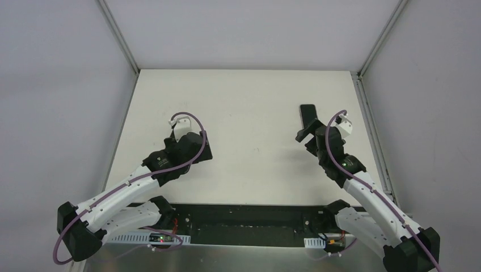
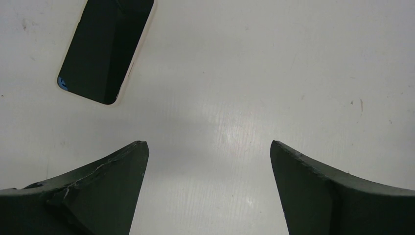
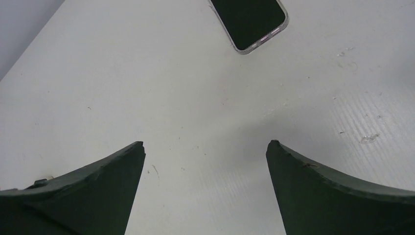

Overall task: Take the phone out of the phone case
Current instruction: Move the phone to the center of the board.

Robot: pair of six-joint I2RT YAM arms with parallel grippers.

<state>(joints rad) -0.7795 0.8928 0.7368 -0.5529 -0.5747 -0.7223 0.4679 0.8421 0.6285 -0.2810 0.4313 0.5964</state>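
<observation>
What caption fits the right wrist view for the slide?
Right gripper open over the table, the cased phone lying flat beyond its fingertips.

- White desk (image 1: 244, 102), matt and faintly ribbed, filling the middle of the top view.
- Upper right of the top view: dark phone (image 1: 307, 115) lying flat on the desk, long side running up the frame.
- Top centre of the right wrist view: same phone, dark face up, ringed by a clear phone case (image 3: 244, 50).
- Upper left of the left wrist view: pale-rimmed dark slab (image 2: 105, 49) lying flat, with a blue spot at its lower left corner; phone or empty shell, cannot tell.
- Right side of the right wrist view: small grey scuffs (image 3: 369, 138) on the surface.
</observation>
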